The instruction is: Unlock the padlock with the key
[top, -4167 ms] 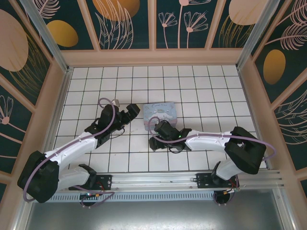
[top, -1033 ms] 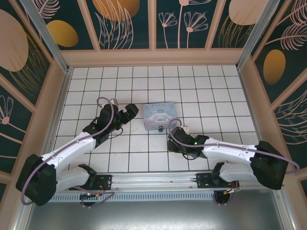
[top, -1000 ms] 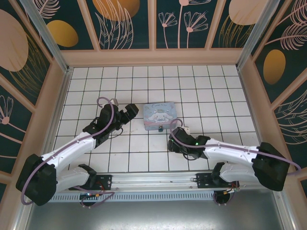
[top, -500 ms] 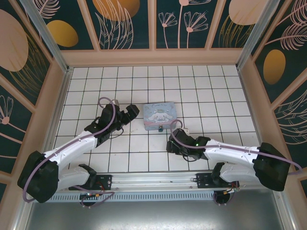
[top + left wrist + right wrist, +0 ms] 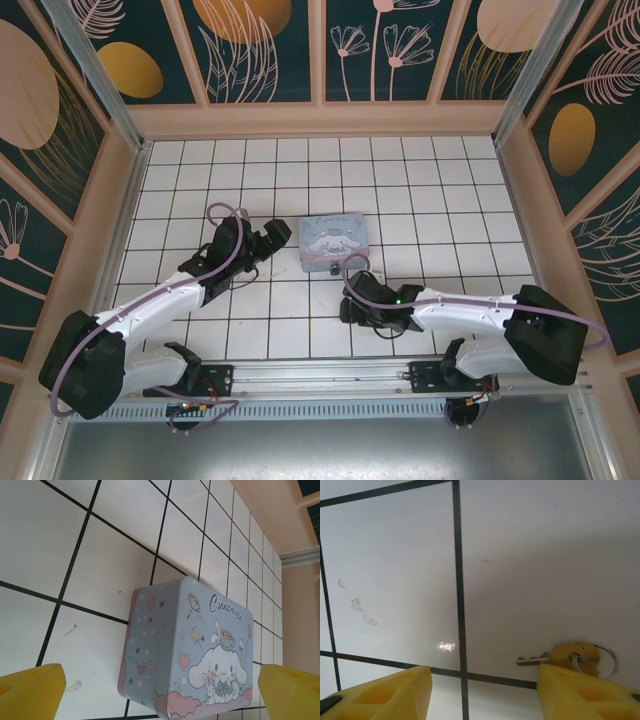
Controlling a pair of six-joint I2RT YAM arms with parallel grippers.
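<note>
The key (image 5: pixel 555 656), small and silvery with a yellowish head on a wire ring, lies flat on a white tile in the right wrist view, its blade pointing left. My right gripper (image 5: pixel 480 680) is open low over that tile. The key sits just beyond the tip of its right finger (image 5: pixel 585 692), and nothing lies between the fingers. From above, the right gripper (image 5: pixel 348 303) is in front of the tin. The tiny blue padlock (image 5: pixel 333 269) rests at the tin's front edge. My left gripper (image 5: pixel 270 240) stands wide open and empty just left of the tin.
A pale blue cartoon-printed tin (image 5: pixel 333 243) stands mid-floor, and in the left wrist view the tin (image 5: pixel 200 645) lies ahead between the left fingers (image 5: pixel 30 690). White tiled floor (image 5: pixel 430 190) stretches behind it. Wooden walls (image 5: pixel 320 118) close in the sides.
My right gripper has moved left across the floor to the tile in front of the tin and closed slightly. The left arm has barely shifted.
</note>
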